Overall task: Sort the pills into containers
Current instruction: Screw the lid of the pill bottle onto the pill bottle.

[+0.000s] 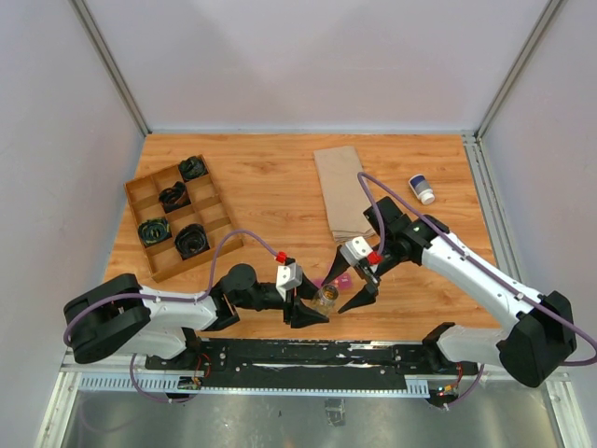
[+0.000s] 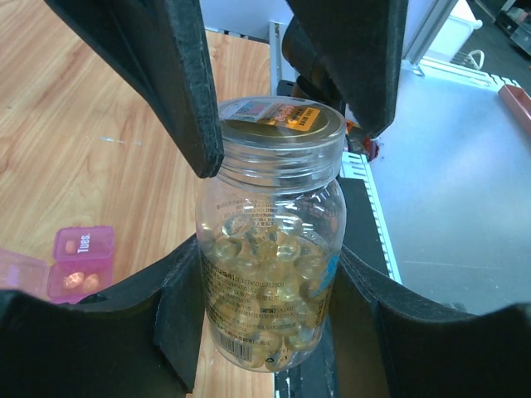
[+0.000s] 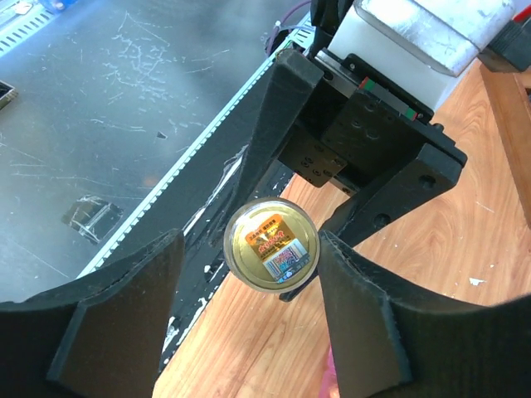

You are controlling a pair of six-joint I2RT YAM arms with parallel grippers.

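Pills (image 2: 267, 249) mostly sit in jar (image 2: 274, 162) clamped by L gripper (image 2: 265, 274), R gripper (image 3: 249, 249) spread open round its gold top (image 3: 272, 243); pink containers (image 2: 83, 249), jar's 12 o'clock, hold few, so sorting looks barely begun.

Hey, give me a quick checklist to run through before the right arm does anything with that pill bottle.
1. Grip: left tool shut on the bottle: ok.
2. Approach: right tool open, fingers either side of the bottle top: ok.
3. Contact between right tool and bottle: cannot tell.
4. Mouth unsealed: not ok, a gold seal covers it.
5. Compartment open on the pill box: ok, Tues. lid up.
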